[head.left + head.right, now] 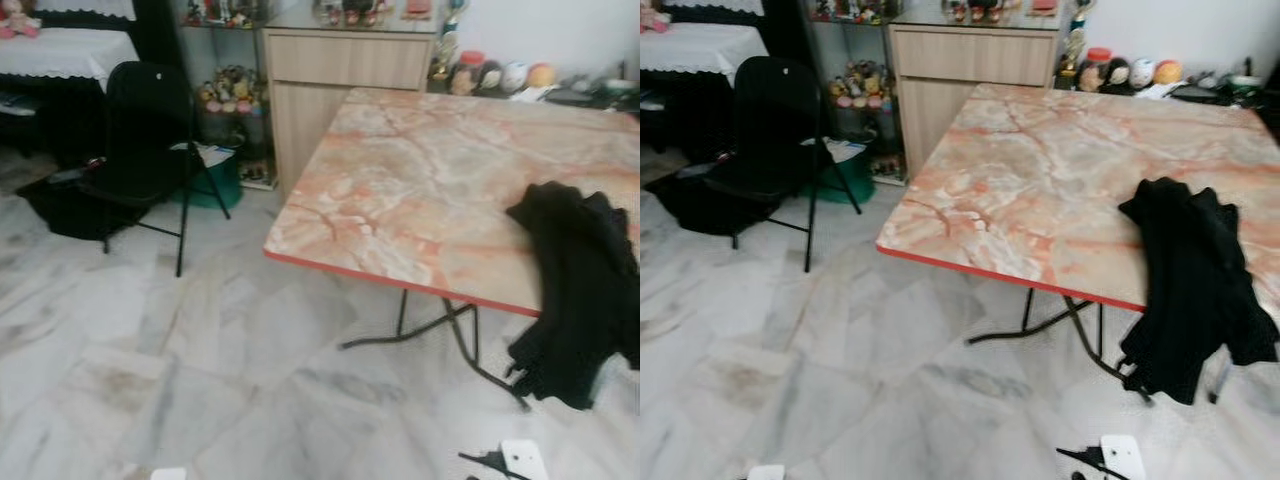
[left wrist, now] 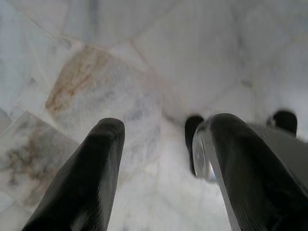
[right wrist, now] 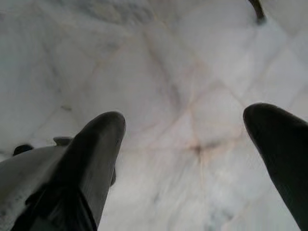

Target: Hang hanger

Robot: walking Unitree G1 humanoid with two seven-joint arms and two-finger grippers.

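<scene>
nearest, both arms hang low over the marble floor (image 1: 200,380). the left gripper (image 2: 159,168) points down at the tiles with its two black fingers spread and nothing between them; the right gripper (image 3: 185,163) does the same, fingers wide apart and empty. a white and black part of the right arm shows at the lower right.

next comes the folding table (image 1: 420,190), marble-patterned with a red edge, on thin black legs. a black garment (image 1: 580,290) lies across the middle of its near side and droops over the edge toward the floor — whether a hanger is inside it or under it cannot be told; no hanger can be made out elsewhere.

further off, to the left, a black folding chair (image 1: 145,140) stands on the floor, and behind the table a wooden cabinet (image 1: 345,90) sits against the wall with small ornaments around it.

by my reading the task is at its start — the robot is approaching, nothing grasped. the next move likely calls for stepping closer to the table's near side, raising an arm to the garment and finding the hanger before any hanging place is sought.
</scene>
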